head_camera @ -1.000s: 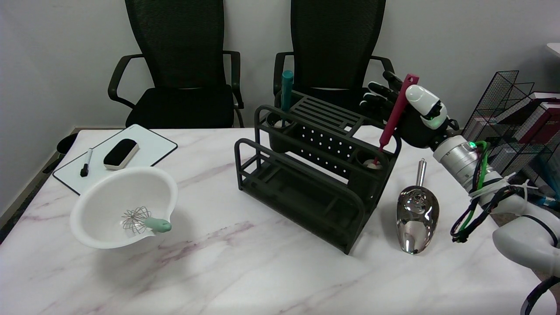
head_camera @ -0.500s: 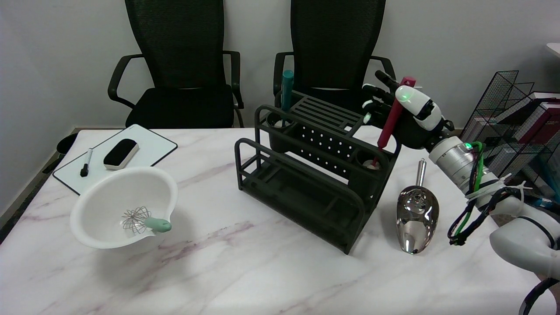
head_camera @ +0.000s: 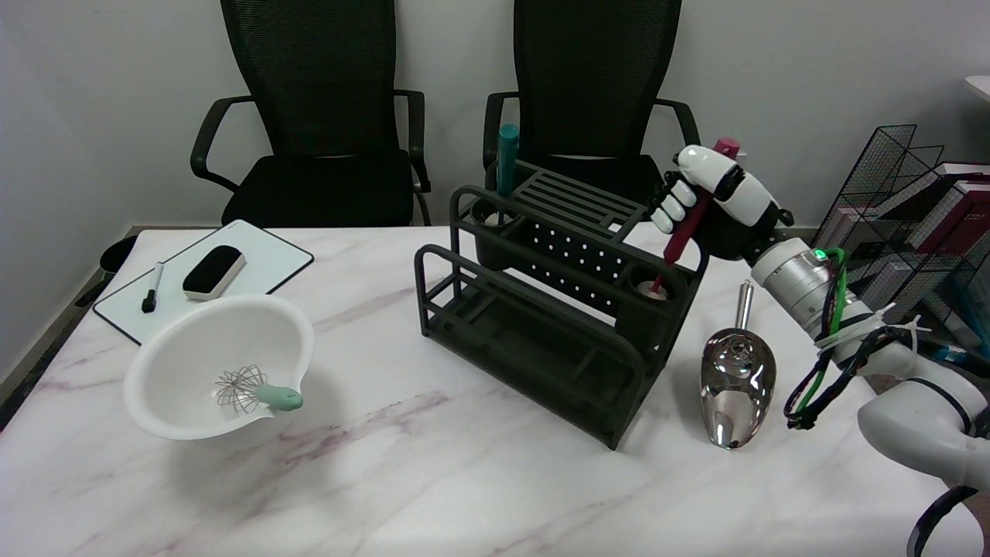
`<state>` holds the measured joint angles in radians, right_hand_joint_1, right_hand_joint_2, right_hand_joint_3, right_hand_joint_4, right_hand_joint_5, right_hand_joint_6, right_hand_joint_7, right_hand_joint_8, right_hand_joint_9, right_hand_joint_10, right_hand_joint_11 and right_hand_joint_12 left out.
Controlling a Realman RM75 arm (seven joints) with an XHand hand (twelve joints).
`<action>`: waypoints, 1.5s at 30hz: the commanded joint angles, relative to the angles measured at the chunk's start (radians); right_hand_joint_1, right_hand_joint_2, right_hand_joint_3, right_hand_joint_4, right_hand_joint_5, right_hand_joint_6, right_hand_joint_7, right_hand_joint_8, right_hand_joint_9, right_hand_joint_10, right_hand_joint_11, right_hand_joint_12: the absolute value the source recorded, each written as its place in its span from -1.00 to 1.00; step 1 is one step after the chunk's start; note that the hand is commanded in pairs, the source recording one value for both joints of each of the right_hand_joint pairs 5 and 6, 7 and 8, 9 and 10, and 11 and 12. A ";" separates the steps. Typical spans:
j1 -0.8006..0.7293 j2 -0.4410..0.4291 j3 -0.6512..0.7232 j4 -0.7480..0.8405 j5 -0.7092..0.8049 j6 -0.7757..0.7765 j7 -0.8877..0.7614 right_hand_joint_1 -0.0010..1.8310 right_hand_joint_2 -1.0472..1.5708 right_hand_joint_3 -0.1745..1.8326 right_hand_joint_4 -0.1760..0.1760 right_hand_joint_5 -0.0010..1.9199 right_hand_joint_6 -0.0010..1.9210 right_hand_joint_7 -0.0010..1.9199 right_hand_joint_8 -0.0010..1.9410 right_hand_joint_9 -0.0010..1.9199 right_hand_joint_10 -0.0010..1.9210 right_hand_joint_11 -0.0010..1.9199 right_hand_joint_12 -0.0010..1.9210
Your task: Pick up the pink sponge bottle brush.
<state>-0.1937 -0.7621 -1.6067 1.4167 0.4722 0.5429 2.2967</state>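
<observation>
We've got the right hand [head_camera: 715,203] wrapped around the dark pink handle of the pink sponge bottle brush [head_camera: 684,232], fingers [head_camera: 671,209] clenched on it near the top. The brush leans in the round cup at the right end of the black metal dish rack [head_camera: 541,309], its pale sponge end down in the cup, handle tip poking out above the hand. We see a teal-handled tool [head_camera: 506,158] upright in the rack's far left cup. A shiny steel scoop [head_camera: 736,379] lies on the white marble bench [head_camera: 433,480] just right of the rack. At the left: a white mixing bowl [head_camera: 193,348] holding a small wire whisk with mint handle [head_camera: 255,391], and behind it a small whiteboard [head_camera: 263,267] carrying a black eraser [head_camera: 213,271] and a black marker [head_camera: 152,287].
</observation>
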 commanded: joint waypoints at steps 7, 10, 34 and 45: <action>0.052 -0.016 -0.015 0.006 -0.005 -0.064 0.001 0.06 0.32 -0.07 0.00 0.87 0.87 0.68 0.66 0.63 0.63 0.61 0.61; 0.053 -0.016 -0.015 0.006 -0.005 -0.065 0.001 0.08 0.35 -0.12 0.00 0.85 0.84 0.73 0.71 0.67 0.67 0.62 0.62; 0.056 -0.016 -0.011 0.127 -0.007 -0.108 0.001 0.14 1.00 -0.40 0.00 1.00 1.00 1.00 0.98 1.00 1.00 1.00 1.00; 0.049 -0.017 -0.004 0.151 -0.044 -0.103 0.001 0.14 1.00 -0.42 0.00 1.00 1.00 1.00 0.98 1.00 1.00 1.00 1.00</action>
<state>-0.1410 -0.7772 -1.6175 1.5092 0.4562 0.4509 2.2976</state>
